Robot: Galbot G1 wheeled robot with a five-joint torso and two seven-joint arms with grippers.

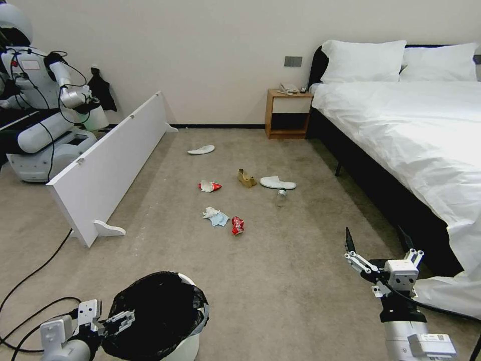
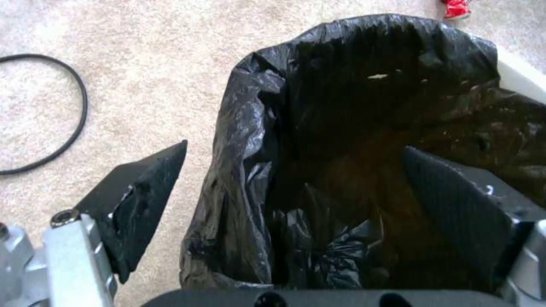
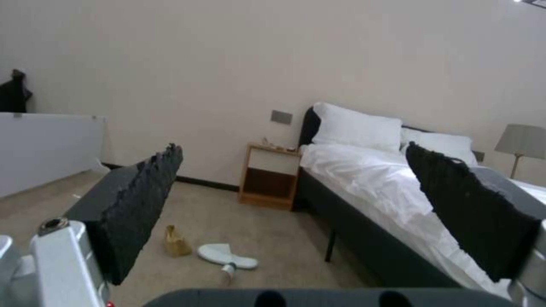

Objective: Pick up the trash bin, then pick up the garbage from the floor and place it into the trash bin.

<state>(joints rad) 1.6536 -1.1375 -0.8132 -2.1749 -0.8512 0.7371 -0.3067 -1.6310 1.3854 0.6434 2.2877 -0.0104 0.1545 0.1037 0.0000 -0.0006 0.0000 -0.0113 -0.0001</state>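
Note:
The trash bin [image 1: 186, 346], white with a crinkled black bag [image 2: 341, 85] over its rim, stands low at my left. My left gripper [image 1: 125, 318] is open and straddles the bin's left rim, one finger outside and the other inside the bag [image 2: 294, 147]. The garbage lies ahead on the carpet: a crushed red can [image 1: 237, 225], a crumpled tissue [image 1: 216, 216], a red-white wrapper [image 1: 210, 186], a brown paper bag [image 1: 246, 178], a clear bottle [image 1: 281, 193] and two white slippers [image 1: 277, 182] [image 1: 201, 149]. My right gripper [image 1: 376, 238] hangs open and empty beside the bed [image 3: 293, 147].
A bed [image 1: 401, 130] with white sheets runs along the right, a wooden nightstand [image 1: 287, 114] at its head. A long white board [image 1: 110, 160] stands on the left, with another robot [image 1: 40, 110] behind it. Black cables [image 1: 30, 301] lie on the carpet at my left.

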